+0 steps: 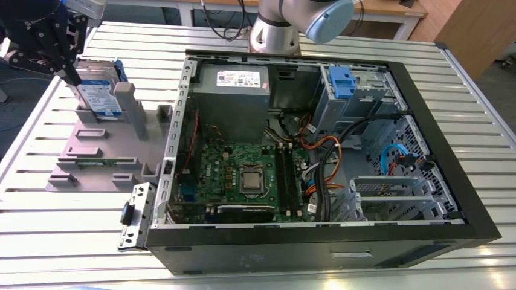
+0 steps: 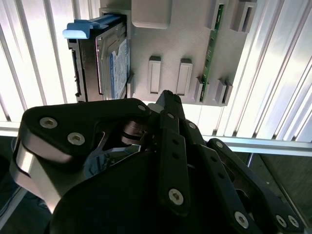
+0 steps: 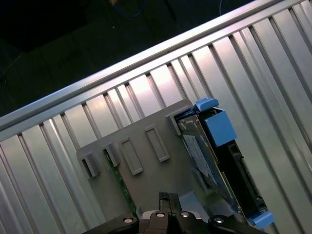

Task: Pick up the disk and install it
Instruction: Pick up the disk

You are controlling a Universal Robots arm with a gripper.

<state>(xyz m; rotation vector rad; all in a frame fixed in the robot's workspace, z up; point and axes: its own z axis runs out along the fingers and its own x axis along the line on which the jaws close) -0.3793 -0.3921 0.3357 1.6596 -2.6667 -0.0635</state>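
One claw [image 1: 71, 71] near upright disk [image 1: 103, 96] top edge, seemingly apart.

A robotics lab or workshop is suggested: an opened PC case [image 1: 322, 257] is laid on a slatted aluminium table [image 1: 72, 235], a robot arm [image 1: 298, 18] is mounted behind it, and a wooden bench [image 1: 387, 11] and cables [image 1: 217, 21] are seen beyond.

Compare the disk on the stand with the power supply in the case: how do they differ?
Place: the disk stands in the grey stand, outside the case; the power supply sits inside it.
Pose: the disk is upright on edge; the power supply shows a broad face.
Look: the disk has a blue bracket and a white-and-blue label; the power supply is larger and plain grey, with a white sticker.
Both are rectangular metal units.
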